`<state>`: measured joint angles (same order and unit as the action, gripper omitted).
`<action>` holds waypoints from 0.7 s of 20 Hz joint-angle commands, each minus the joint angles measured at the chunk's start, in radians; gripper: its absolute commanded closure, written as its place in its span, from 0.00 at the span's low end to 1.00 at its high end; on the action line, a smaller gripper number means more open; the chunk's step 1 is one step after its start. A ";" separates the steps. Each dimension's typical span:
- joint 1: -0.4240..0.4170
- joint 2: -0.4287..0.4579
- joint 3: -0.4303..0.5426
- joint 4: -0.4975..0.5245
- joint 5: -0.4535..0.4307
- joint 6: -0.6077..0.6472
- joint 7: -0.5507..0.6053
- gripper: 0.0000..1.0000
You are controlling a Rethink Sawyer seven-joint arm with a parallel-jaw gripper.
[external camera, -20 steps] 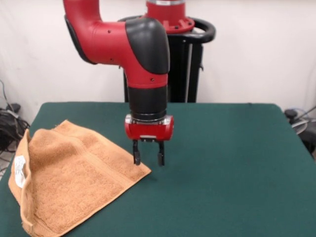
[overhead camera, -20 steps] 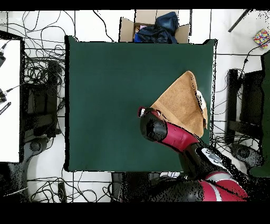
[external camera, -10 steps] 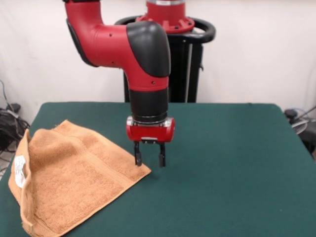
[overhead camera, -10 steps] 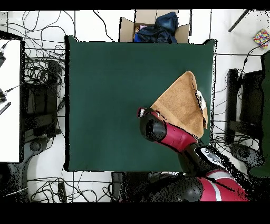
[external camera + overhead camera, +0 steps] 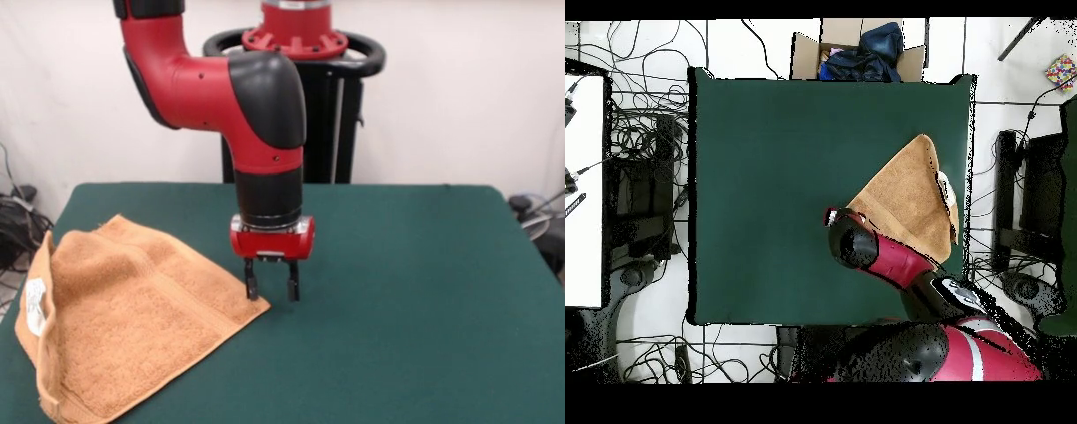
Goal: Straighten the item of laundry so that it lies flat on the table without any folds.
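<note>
Over the towel's (image 5: 124, 327) pointed corner, mid-table (image 5: 397, 336), the gripper (image 5: 271, 290) hangs open and empty; descending squarely to pinch only the top layer should free the fold.

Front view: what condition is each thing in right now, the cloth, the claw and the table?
Towel: folded into a triangle, edge raised on the label side, not flat.
Gripper: open, empty, at the towel's pointed corner.
Table: green top, mostly bare.
</note>
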<state>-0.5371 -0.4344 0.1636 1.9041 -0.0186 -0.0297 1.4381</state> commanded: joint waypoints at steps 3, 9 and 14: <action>-0.001 0.082 -0.031 -0.131 0.063 -0.015 0.206 0.00; -0.001 0.083 -0.035 -0.189 0.068 0.042 0.173 0.00; -0.013 0.113 -0.030 -0.241 0.061 0.053 0.149 0.00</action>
<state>-0.5375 -0.4159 0.1633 1.8760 -0.0195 -0.0146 1.4383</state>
